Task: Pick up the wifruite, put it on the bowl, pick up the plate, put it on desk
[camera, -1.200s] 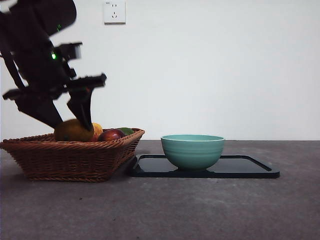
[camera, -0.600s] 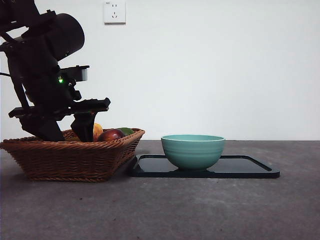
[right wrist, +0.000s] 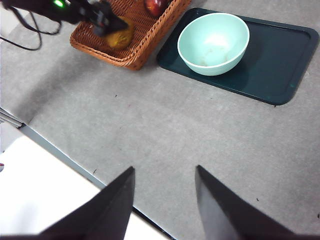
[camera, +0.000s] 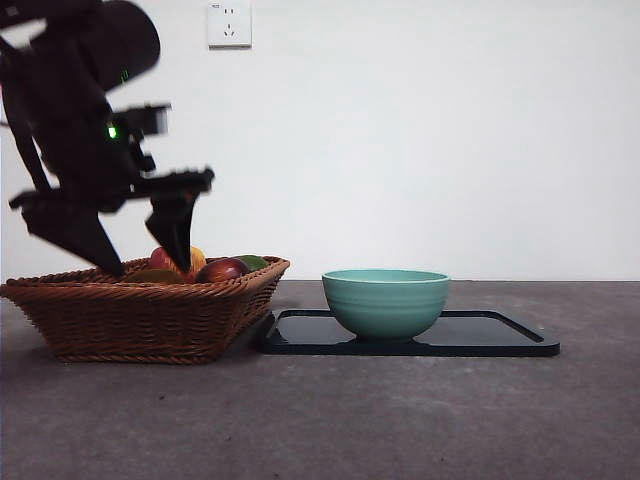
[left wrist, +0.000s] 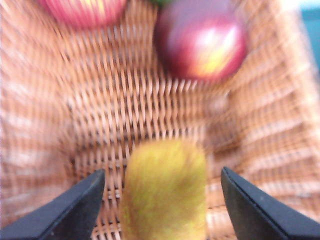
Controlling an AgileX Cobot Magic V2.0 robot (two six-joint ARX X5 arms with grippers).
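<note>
The wifruite (left wrist: 165, 190), a fuzzy olive-brown kiwi, lies on the floor of the wicker basket (left wrist: 100, 110). My left gripper (left wrist: 162, 172) is open, with one jaw on each side of the kiwi and a gap between each jaw and it. In the front view the left gripper (camera: 135, 258) reaches down into the basket (camera: 140, 315), and the wifruite (camera: 152, 275) barely shows over the rim. The mint-green bowl (camera: 386, 300) stands empty on the black rectangular plate (camera: 500, 335). High over the desk (right wrist: 165, 125), my right gripper (right wrist: 165, 170) is open and holds nothing.
Red apples (left wrist: 202, 42) and other fruit lie further back in the basket. The basket (right wrist: 142, 37) touches the plate (right wrist: 280, 65) on its left side. A white wall with a socket (camera: 229, 24) stands behind. The desk's edge (right wrist: 60, 155) runs near the right gripper.
The left arm dipped deeper into the basket half a second ago and has since risen a little and tilted. The yellow-brown fruit between its jaws shows lower than a second ago.
</note>
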